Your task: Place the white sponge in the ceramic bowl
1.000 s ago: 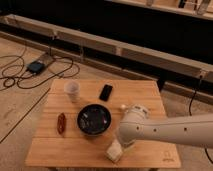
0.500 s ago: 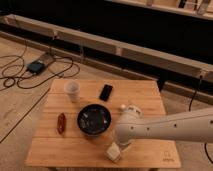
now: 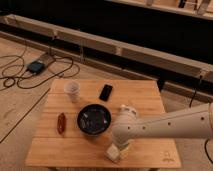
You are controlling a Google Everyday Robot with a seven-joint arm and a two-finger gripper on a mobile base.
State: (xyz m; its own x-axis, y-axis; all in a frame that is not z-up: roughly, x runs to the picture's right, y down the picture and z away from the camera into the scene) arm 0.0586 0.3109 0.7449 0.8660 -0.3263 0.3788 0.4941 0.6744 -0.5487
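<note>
The ceramic bowl (image 3: 94, 120), round, dark and glossy, sits near the middle of the wooden table (image 3: 55, 150). The white sponge (image 3: 112, 153), a small cream block, lies near the table's front edge, to the right of and in front of the bowl. My gripper (image 3: 116, 148) comes down from the white arm (image 3: 165, 127) that reaches in from the right. It sits right on top of the sponge and hides the sponge's upper part.
A small white cup (image 3: 72, 91) stands at the back left of the table. A black phone (image 3: 105, 92) lies behind the bowl. A reddish-brown object (image 3: 61, 123) lies left of the bowl. Cables (image 3: 30, 70) trail over the floor to the left.
The arm has shifted slightly left and lowered over the sponge. The sponge stays at the same spot near the front edge. The bowl and other things have not moved.
</note>
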